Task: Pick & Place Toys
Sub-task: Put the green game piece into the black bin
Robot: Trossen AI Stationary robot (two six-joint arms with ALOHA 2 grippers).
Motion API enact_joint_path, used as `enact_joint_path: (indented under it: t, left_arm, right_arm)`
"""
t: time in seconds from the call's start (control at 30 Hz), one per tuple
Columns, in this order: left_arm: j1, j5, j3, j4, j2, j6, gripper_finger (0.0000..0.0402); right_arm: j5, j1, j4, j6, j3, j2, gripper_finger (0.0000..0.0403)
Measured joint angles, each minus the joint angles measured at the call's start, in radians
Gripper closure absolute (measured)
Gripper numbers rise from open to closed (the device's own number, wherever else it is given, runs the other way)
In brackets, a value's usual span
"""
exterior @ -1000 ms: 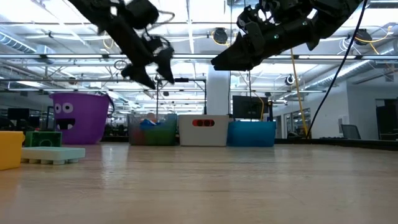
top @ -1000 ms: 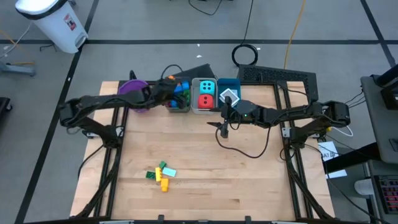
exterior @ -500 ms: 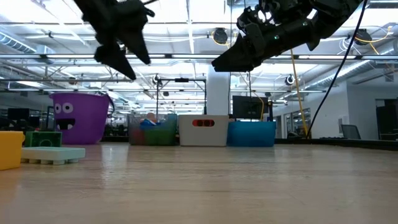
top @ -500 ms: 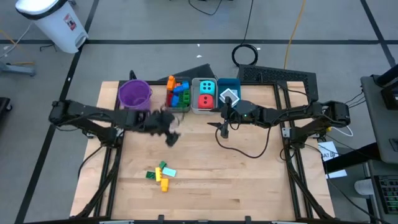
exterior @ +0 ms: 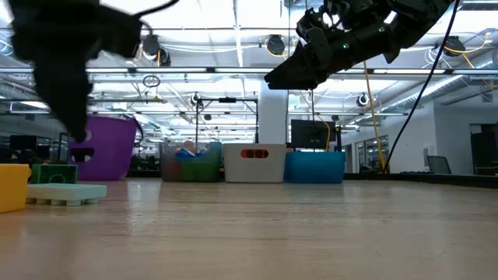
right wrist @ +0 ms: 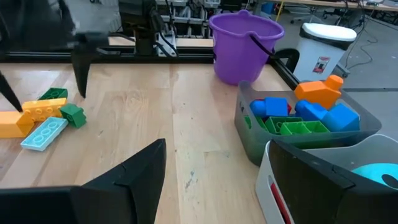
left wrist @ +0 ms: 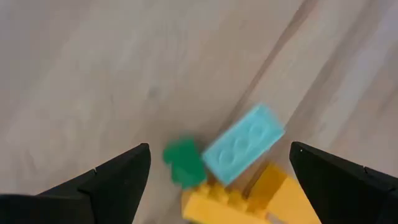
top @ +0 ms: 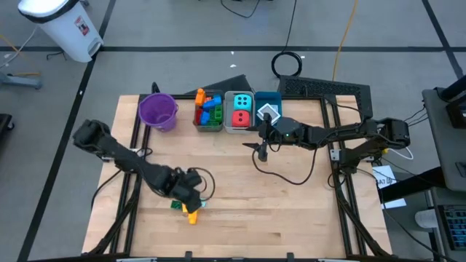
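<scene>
The left gripper [top: 191, 195] has swung from the bins at upper centre down to lower left, open directly over the bricks [top: 189, 204]; the right gripper [top: 262, 151] waits, open.

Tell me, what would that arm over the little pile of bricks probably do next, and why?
Probably lower straight down and close on one brick. The left gripper hangs open above the loose bricks, with the light blue brick between its fingers, and nothing is held yet.
</scene>
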Motion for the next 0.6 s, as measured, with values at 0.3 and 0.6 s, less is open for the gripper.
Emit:
enact_joint_path:
  t: [0.3, 0.6]
  left_arm:
    - [0.014, 0.092, 0.0, -0.163, 0.137, -0.11, 0.0011]
    - [0.08, 0.055, 0.0, -0.146, 0.14, -0.065, 0.0018]
  right_arm:
    - [0.0, 0.0, 0.023, 0.0, 0.0, 0.0, 0.0147]
    - [0.0, 0.0, 0.022, 0.0, 0.0, 0.0, 0.0147]
